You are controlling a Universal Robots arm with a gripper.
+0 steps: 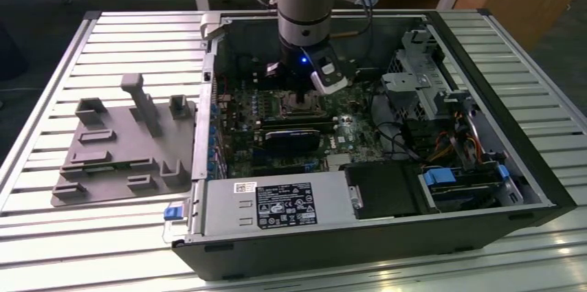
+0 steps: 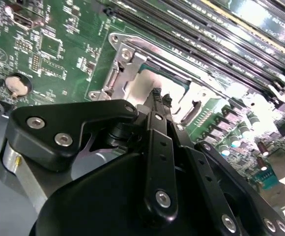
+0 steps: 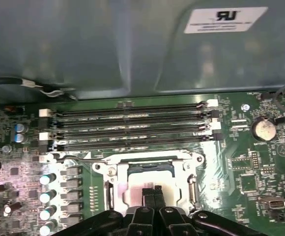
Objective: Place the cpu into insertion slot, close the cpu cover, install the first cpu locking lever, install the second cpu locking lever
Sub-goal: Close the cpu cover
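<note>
— Exterior view?
— The black gripper reaches down into the open black computer case on the slatted grey table.
— The second wrist view?
— Its fingers are pressed together, tips at the flat silver-grey cpu chip.
— The first wrist view?
— That chip lies inside the square silver metal cover frame.

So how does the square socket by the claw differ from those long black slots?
The insertion slot is square and framed in silver metal; the four long black slots are thin strips with white end clips. The claw is right at the insertion slot, apart from the long black slots. Both sit on the green board.
</note>
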